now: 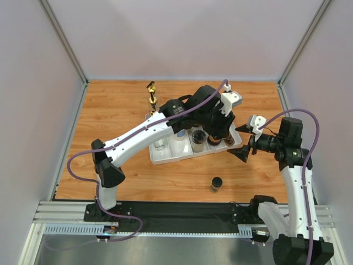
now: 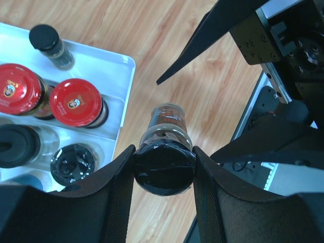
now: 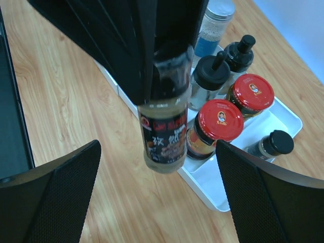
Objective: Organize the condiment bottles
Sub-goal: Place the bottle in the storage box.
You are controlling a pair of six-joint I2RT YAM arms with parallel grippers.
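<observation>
Condiment bottles point(image 3: 220, 119) mostly trayed beside left claw point(image 2: 163, 157), pinching a black-capped clear spice jar point(image 3: 163, 134). Right claw point(image 1: 239, 142) is spread; one stray jar point(image 1: 216, 184) nearby.

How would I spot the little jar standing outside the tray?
Find the wooden table and the white tray at its middle. Between the tray and the near edge stands one small black-capped jar. Unlike the bottles crowded in the tray, it stands apart on bare wood.
</observation>
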